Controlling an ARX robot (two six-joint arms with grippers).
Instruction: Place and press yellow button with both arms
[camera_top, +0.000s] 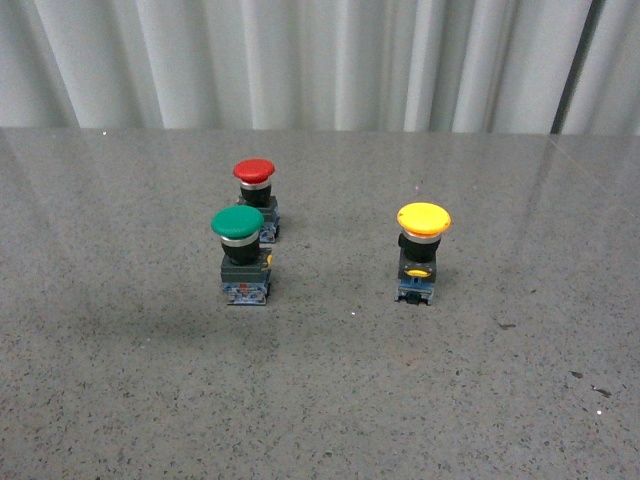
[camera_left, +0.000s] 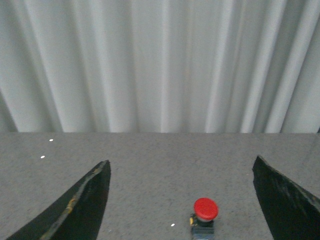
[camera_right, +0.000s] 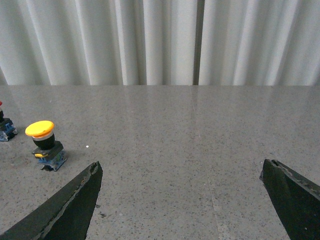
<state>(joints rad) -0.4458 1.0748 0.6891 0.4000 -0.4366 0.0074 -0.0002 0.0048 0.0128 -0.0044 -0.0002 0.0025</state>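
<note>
Grey speckled tabletop, white curtain behind.
- Green button: left of centre. Red button close by at its 12 o'clock.
- Yellow button: at 3 o'clock of the green, well apart. Upright, long axis vertical, cap up, tab toward 6 o'clock.
- Left gripper, right gripper: jaws spread wide, empty.
- Risk: the tall narrow body likely topples under an off-centre press or a glancing jaw.

Partly hidden and cropped parts
Base of the red button sits partly behind the green button; both wrist views crop the red button at a picture edge.
</note>
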